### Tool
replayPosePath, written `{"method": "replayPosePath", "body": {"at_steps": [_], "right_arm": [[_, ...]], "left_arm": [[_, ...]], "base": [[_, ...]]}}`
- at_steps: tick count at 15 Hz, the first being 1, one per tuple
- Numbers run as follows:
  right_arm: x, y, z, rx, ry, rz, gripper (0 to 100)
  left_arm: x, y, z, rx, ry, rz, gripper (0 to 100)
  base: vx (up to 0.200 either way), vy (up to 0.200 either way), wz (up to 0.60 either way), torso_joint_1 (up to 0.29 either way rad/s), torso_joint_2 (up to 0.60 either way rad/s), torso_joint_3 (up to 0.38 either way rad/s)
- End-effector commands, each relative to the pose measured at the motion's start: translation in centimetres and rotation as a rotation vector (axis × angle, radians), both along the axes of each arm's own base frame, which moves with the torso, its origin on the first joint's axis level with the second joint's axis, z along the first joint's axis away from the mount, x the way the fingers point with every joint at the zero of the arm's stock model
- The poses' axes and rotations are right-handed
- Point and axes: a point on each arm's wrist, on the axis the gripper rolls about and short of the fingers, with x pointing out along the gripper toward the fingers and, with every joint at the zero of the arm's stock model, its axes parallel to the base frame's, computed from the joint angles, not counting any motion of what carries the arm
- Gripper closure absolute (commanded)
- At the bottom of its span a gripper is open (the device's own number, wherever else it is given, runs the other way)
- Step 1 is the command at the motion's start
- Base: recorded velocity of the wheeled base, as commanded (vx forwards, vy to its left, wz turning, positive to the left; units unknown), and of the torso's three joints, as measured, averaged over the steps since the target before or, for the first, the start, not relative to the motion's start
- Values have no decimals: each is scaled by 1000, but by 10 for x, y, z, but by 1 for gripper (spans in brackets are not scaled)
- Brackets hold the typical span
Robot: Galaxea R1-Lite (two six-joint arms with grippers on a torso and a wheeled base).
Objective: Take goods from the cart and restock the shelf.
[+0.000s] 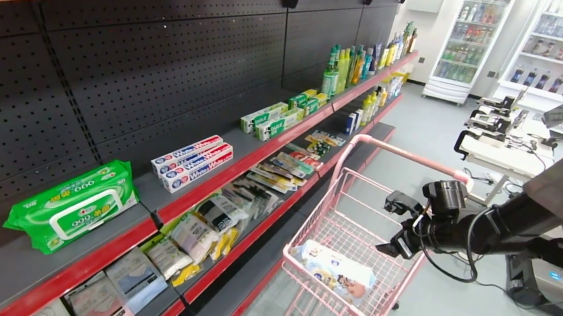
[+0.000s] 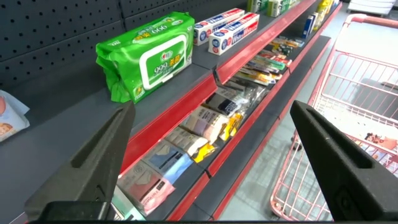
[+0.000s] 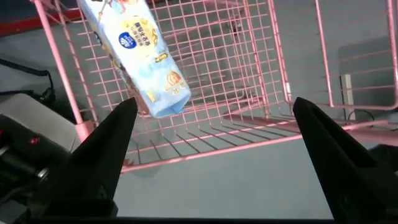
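A pink wire cart stands beside the shelf. In its basket lies a blue-and-white wipes pack, also seen from above in the right wrist view. My right gripper hangs over the basket's right side, open and empty, with the pack below and off to one side of its fingers. My left gripper is open and empty in front of the shelf, facing a green wipes pack that lies on the upper board.
Toothpaste boxes lie right of the green pack, with more boxes and bottles farther along. The lower board holds sachets and packets. Another pack's corner shows left of the green one. Drinks fridges and a counter stand behind.
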Motion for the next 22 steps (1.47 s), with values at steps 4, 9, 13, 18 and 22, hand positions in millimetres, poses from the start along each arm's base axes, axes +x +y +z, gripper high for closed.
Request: {"method": "replayPosePath", "body": {"at_steps": [4, 9, 13, 18, 22], "right_arm": [[4, 23, -4, 0, -4, 60, 0], [4, 37, -12, -3, 11, 97, 0], [4, 40, -21, -22, 25, 123, 0], [7, 40, -25, -27, 27, 129, 0], [6, 35, -27, -32, 33, 125, 0]], "left_arm": [[0, 0, 0, 0, 1, 1, 0], [0, 0, 0, 0, 1, 1, 0], [0, 0, 0, 0, 1, 1, 0], [0, 0, 0, 0, 1, 1, 0], [0, 0, 0, 0, 1, 1, 0]], "base": [[0, 0, 0, -57, 125, 65], [0, 0, 0, -86, 181, 96], [0, 0, 0, -98, 204, 108], [0, 0, 0, -120, 268, 138], [0, 0, 0, -154, 338, 172]]}}
